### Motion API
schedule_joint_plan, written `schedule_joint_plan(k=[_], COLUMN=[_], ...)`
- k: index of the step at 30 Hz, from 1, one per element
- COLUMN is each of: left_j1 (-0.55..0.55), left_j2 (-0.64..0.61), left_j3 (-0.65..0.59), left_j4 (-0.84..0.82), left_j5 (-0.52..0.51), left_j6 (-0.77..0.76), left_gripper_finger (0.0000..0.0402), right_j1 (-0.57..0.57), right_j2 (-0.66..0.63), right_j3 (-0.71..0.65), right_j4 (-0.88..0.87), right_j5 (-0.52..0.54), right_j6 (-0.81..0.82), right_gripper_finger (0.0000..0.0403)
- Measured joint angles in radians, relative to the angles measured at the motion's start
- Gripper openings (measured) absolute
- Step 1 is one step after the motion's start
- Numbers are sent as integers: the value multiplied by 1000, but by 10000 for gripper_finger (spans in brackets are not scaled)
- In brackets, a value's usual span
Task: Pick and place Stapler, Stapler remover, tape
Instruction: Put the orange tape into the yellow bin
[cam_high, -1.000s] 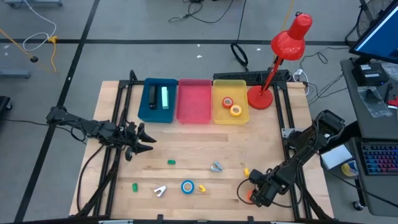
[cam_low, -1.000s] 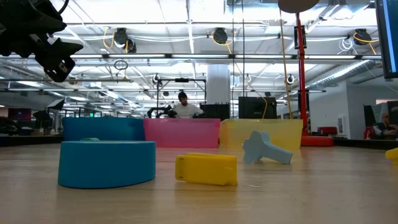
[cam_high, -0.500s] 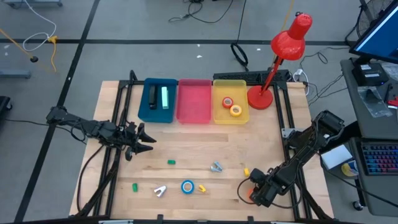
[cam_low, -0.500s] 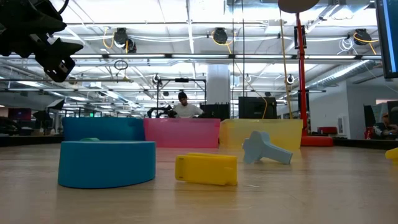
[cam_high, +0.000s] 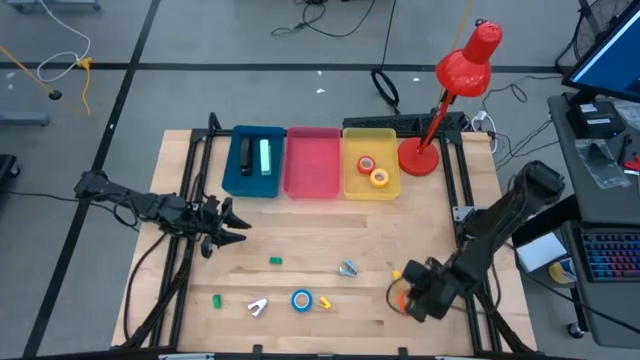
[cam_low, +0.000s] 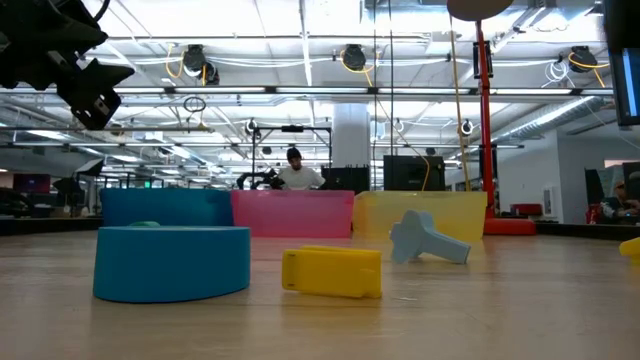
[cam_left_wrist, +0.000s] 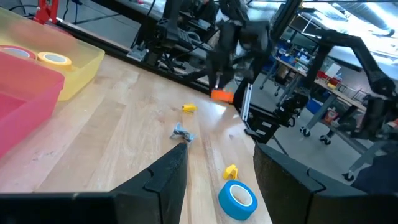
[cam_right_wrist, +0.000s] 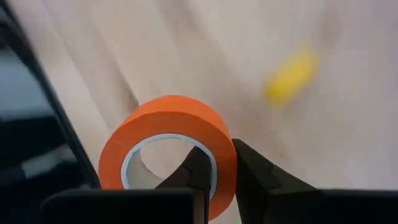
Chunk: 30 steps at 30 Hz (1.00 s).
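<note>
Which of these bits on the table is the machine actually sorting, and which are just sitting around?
Part of the job:
orange tape roll, held in the right gripper
blue tape roll
grey staple remover
small yellow piece
blue bin, pink bin, yellow bin

Just lying about:
red desk lamp
left gripper, waiting

The left arm reaches in from the worktop's left edge, stretched low and nearly level about halfway along that side. Its left gripper (cam_high: 232, 228) points toward the middle of the worktop with the fingers (cam_left_wrist: 166, 177) spread apart and nothing between them. The right arm bends down from the right edge toward the near right corner, elbow raised. Its right gripper (cam_high: 406, 298) is clamped on the orange tape roll (cam_right_wrist: 166, 149), one finger (cam_right_wrist: 198, 167) inside the ring.
</note>
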Motion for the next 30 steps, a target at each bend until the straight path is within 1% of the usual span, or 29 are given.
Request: schedule_joint_plan(k=[2,5,8,11,15,17,20,22,24,30], left_j1=[0,0,0,0,0,0,0,0,0,0], left_j2=[0,0,0,0,0,0,0,0,0,0], left_j3=[0,0,0,0,0,0,0,0,0,0], left_j4=[0,0,0,0,0,0,0,0,0,0], left_j5=[-1,-2,-9,-10,-10,-10,-10,-10,-10,-11], left_j6=[0,-6,-33,-64,-83,-84,-79,-79,-79,-78], left_gripper_finger=[186,186,186,186,186,186,186,186,186,186], right_j1=[-37,-111,-213,-330,-488,-563,-666,-733,-796,-999], right_j2=[-64,-154,-221,-245,-232,-207,-174,-150,-125,-35], right_j3=[2,2,3,3,3,4,4,5,5,5], right_j4=[0,9,51,146,370,480,584,621,622,623], right_j5=[84,171,265,352,400,424,455,484,508,506], right_j6=[-37,-120,-260,-444,-709,-816,-948,-1019,-1075,-1197], right_gripper_finger=[32,32,32,32,32,32,32,32,32,32])
